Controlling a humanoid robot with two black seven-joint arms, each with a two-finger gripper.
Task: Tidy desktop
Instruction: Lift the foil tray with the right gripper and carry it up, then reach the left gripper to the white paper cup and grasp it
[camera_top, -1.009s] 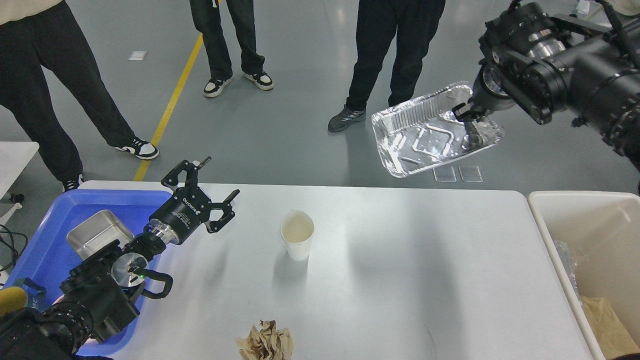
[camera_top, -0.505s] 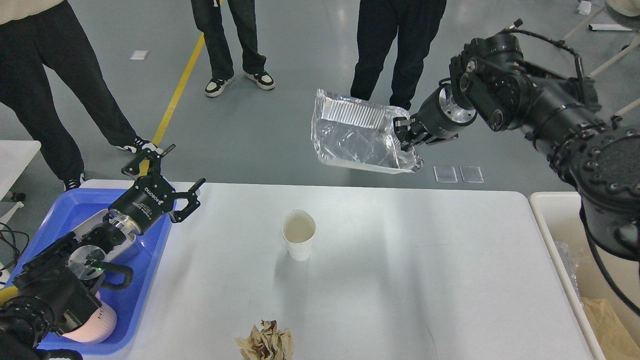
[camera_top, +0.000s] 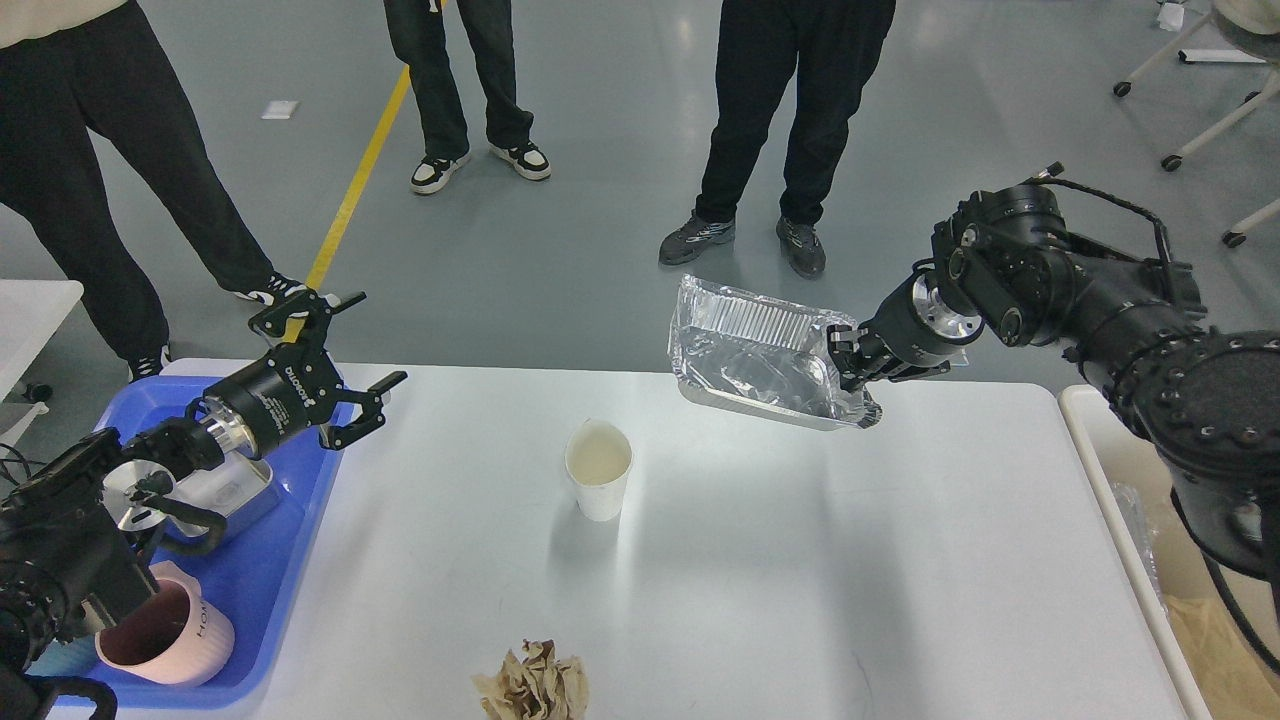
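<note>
Right gripper (camera_top: 848, 362) pinching foil tray (camera_top: 750, 350) over desktop (camera_top: 800, 560) | left gripper (camera_top: 335, 365) fingers spread above blue tray (camera_top: 290, 570)

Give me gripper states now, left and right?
Left gripper: open, empty, above the blue tray.
Right gripper: closed on the foil tray, held above the desktop.

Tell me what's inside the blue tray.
The blue tray holds a pink mug near its front and a metal container, partly covered by the left arm. Anything else under that arm is hidden.
</note>
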